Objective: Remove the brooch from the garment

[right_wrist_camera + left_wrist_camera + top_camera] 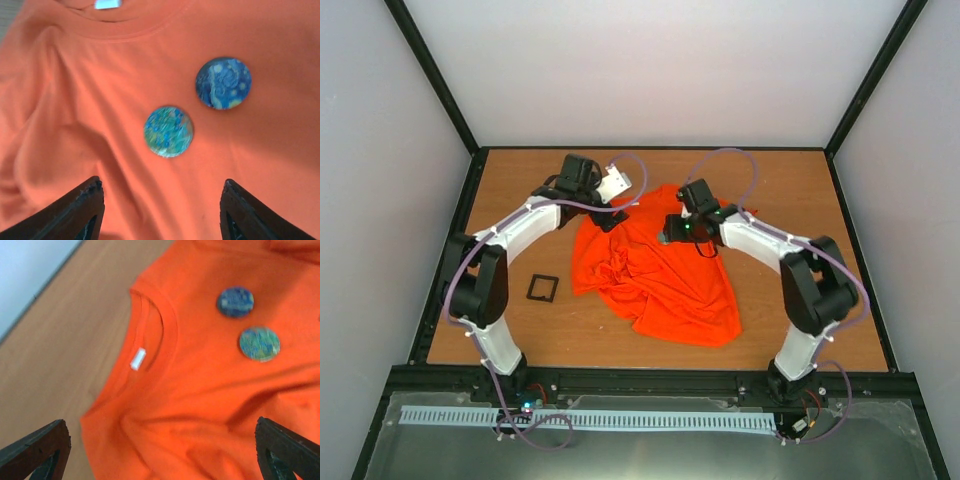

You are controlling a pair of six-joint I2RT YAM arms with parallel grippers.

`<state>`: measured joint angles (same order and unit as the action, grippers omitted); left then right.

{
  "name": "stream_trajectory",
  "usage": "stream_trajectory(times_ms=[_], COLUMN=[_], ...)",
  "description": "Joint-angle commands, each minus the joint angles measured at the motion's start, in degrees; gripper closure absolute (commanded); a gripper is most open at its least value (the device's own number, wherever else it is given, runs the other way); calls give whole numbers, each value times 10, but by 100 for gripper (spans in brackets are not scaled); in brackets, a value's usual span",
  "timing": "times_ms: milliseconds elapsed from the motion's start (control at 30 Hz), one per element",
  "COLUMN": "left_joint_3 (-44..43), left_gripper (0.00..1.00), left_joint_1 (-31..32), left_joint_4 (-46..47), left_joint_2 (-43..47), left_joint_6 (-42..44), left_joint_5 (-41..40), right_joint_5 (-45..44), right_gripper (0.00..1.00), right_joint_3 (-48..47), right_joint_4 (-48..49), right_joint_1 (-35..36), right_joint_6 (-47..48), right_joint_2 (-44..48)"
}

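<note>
The orange garment [660,275] lies crumpled on the wooden table [520,200]. Two round brooches sit on its chest below the collar: a green-blue one [168,131] and a dark blue one [223,83]. Both also show in the left wrist view, dark blue [235,301] and green-blue [259,343]. My right gripper [161,187] is open over the cloth, just short of the green-blue brooch, its arm over the shirt's top [672,230]. My left gripper [160,440] is open above the collar area [607,215]. The arms hide the dark blue brooch in the top view.
A small black square frame [542,288] lies on the table left of the shirt. A white label [138,359] sits inside the collar. Black rails [470,190] and pale walls bound the table on all sides.
</note>
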<state>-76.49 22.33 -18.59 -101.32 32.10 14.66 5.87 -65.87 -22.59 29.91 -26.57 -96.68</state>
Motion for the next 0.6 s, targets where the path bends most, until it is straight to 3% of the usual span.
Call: stream_trajectory(times_ms=[0, 167, 367, 567], left_joint_3=[35, 69, 75, 86], left_gripper=[0, 0, 0, 0], left_joint_1=[-46, -76, -104, -107], left_joint_4=[-54, -48, -68, -69], left_joint_2=[49, 106, 119, 130], left_joint_6=[-24, -39, -43, -41], left_joint_5=[62, 62, 62, 58], right_joint_5=[-59, -122, -190, -228], right_gripper=[35, 29, 29, 39], right_joint_3=[-62, -122, -167, -172], right_joint_4=[-44, -60, -75, -74], right_joint_1=[9, 42, 73, 88], right_joint_6=[73, 98, 121, 139], right_joint_2=[-80, -141, -202, -223])
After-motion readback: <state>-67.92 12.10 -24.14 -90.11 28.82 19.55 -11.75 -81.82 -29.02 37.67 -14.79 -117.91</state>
